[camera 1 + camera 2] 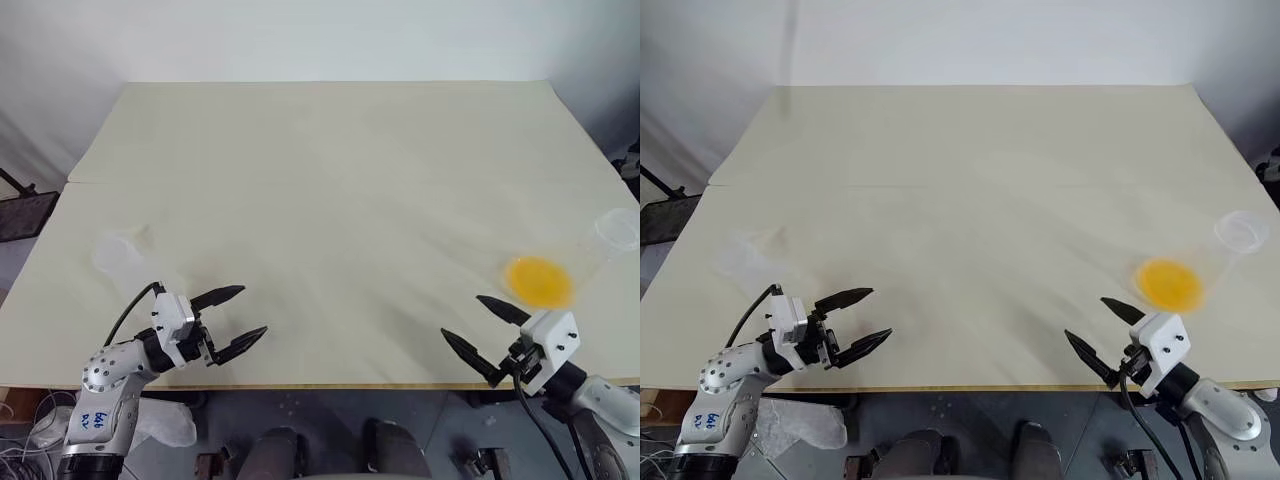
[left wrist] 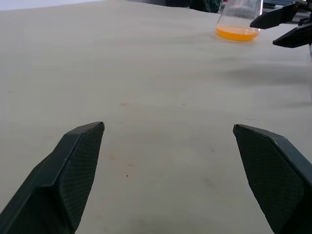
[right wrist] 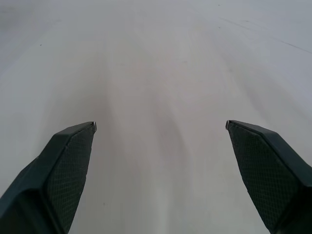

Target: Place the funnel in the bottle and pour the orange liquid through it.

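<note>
We see both claws spread empty: left gripper [image 1: 242, 315] at seven o'clock, right gripper [image 1: 478, 325] at five, near the orange liquid [image 1: 539, 281].

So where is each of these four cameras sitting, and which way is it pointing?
Left eye view: on the head, looking down over the pale wooden table; left gripper and right gripper show, both open.
Right eye view: beside it, same scene, same grippers.
Left wrist view: looks along its black fingers across the table at the clear container of orange liquid.
Right wrist view: along its fingers over bare tabletop.
Shared: both eyes and the left wrist view see the orange liquid.
</note>
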Robot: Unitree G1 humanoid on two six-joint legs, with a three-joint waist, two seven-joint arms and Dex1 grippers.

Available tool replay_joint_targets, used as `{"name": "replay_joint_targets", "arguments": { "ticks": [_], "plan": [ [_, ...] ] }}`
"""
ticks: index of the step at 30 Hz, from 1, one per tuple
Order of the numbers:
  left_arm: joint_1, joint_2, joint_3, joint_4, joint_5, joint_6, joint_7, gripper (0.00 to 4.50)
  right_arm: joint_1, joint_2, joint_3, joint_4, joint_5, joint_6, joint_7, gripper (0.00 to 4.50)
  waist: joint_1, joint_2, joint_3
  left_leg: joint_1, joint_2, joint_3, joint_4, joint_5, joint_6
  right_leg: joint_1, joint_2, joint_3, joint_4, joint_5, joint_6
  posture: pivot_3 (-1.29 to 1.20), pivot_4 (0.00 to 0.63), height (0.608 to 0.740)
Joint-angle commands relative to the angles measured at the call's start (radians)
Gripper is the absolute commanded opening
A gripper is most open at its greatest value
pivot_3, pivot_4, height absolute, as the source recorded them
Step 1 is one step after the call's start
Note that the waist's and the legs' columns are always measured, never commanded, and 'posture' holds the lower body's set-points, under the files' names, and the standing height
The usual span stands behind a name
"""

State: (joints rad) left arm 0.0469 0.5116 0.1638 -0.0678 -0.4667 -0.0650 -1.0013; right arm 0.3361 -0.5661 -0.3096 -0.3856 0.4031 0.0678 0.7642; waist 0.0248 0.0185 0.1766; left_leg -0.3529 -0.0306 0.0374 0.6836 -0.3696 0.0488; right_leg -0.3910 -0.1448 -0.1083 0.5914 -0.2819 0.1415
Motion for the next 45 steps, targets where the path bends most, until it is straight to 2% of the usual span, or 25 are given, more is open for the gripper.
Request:
{"name": "replay_joint_targets", "arguments": {
  "ticks": [1, 10, 17, 21, 25, 27, 32, 36, 43, 45],
  "plan": [
    [-0.009, -0.003, -0.002, -0.029, -0.011, -0.015, -0.005, 4.50, -0.003, 0.001, 0.003, -0.011, 0.006, -0.015, 0.007, 4.47, 0.000, 0.000, 0.000, 0.000, 0.000, 0.000, 0.000, 0.000, 0.000, 0.000, 0.000, 0.000, 0.000, 0.000, 0.000, 0.00, 0.150, 0.740],
    [-0.018, -0.008, 0.020, -0.111, -0.030, 0.098, 0.110, 4.50, -0.075, -0.015, 0.032, 0.004, 0.021, 0.012, 0.025, 4.47, -0.001, 0.000, 0.000, 0.000, 0.000, 0.000, 0.000, 0.000, 0.000, 0.000, 0.000, 0.000, 0.000, 0.000, 0.000, 0.00, 0.150, 0.740],
    [0.075, 0.011, 0.101, -0.213, -0.116, 0.180, 0.132, 4.50, -0.177, -0.026, 0.065, 0.057, 0.023, 0.037, 0.057, 4.47, -0.004, 0.000, 0.000, 0.000, 0.001, 0.000, 0.000, 0.000, 0.000, 0.000, 0.001, 0.000, 0.001, 0.000, 0.000, 0.00, 0.150, 0.740],
    [0.225, 0.017, 0.249, -0.277, -0.176, 0.186, 0.142, 4.50, -0.265, -0.032, 0.115, 0.118, 0.020, 0.047, 0.104, 4.47, -0.008, -0.002, 0.001, 0.000, 0.001, 0.000, 0.001, 0.000, 0.000, 0.000, 0.001, 0.001, 0.000, 0.000, 0.000, 0.00, 0.150, 0.740],
    [0.447, -0.014, 0.410, -0.359, -0.235, 0.193, 0.148, 4.50, -0.366, -0.032, 0.153, 0.192, 0.022, 0.056, 0.146, 4.47, -0.024, -0.003, 0.002, 0.000, 0.003, 0.000, 0.001, -0.001, -0.001, 0.000, -0.002, 0.001, -0.001, 0.000, 0.000, 0.00, 0.150, 0.740],
    [0.500, -0.033, 0.471, -0.364, -0.255, 0.185, 0.167, 4.50, -0.390, -0.030, 0.163, 0.215, 0.017, 0.051, 0.160, 4.47, -0.021, -0.004, 0.002, -0.001, 0.004, -0.001, 0.001, -0.001, -0.002, 0.000, -0.002, 0.001, -0.002, 0.000, -0.001, 0.00, 0.150, 0.740],
    [0.493, -0.074, 0.626, -0.306, -0.263, 0.151, 0.288, 4.50, -0.432, -0.026, 0.178, 0.259, 0.010, 0.042, 0.182, 4.47, -0.001, -0.005, 0.003, 0.000, 0.004, -0.001, 0.002, -0.001, -0.002, 0.001, -0.003, 0.002, -0.005, -0.001, -0.002, 0.00, 0.150, 0.740],
    [0.495, -0.074, 0.665, -0.269, -0.245, 0.124, 0.279, 4.50, -0.440, -0.023, 0.181, 0.264, 0.011, 0.039, 0.186, 4.47, -0.003, -0.005, 0.003, -0.001, 0.004, -0.001, 0.002, -0.002, -0.002, 0.000, -0.003, 0.002, -0.003, -0.001, -0.002, 0.00, 0.150, 0.740],
    [0.373, -0.009, 0.639, -0.191, -0.222, 0.109, 0.271, 4.50, -0.422, -0.023, 0.172, 0.242, 0.015, 0.040, 0.179, 4.47, -0.002, -0.005, 0.003, -0.001, 0.004, -0.001, 0.002, -0.002, -0.002, 0.000, -0.002, 0.001, -0.001, -0.001, -0.002, 0.00, 0.150, 0.740],
    [0.290, 0.026, 0.598, -0.140, -0.202, 0.112, 0.269, 4.50, -0.407, -0.019, 0.166, 0.226, 0.015, 0.043, 0.166, 4.47, -0.002, -0.005, 0.003, 0.000, 0.004, -0.001, 0.002, -0.002, -0.002, 0.000, -0.002, 0.001, -0.001, -0.001, -0.002, 0.00, 0.150, 0.740]
  ]
}}
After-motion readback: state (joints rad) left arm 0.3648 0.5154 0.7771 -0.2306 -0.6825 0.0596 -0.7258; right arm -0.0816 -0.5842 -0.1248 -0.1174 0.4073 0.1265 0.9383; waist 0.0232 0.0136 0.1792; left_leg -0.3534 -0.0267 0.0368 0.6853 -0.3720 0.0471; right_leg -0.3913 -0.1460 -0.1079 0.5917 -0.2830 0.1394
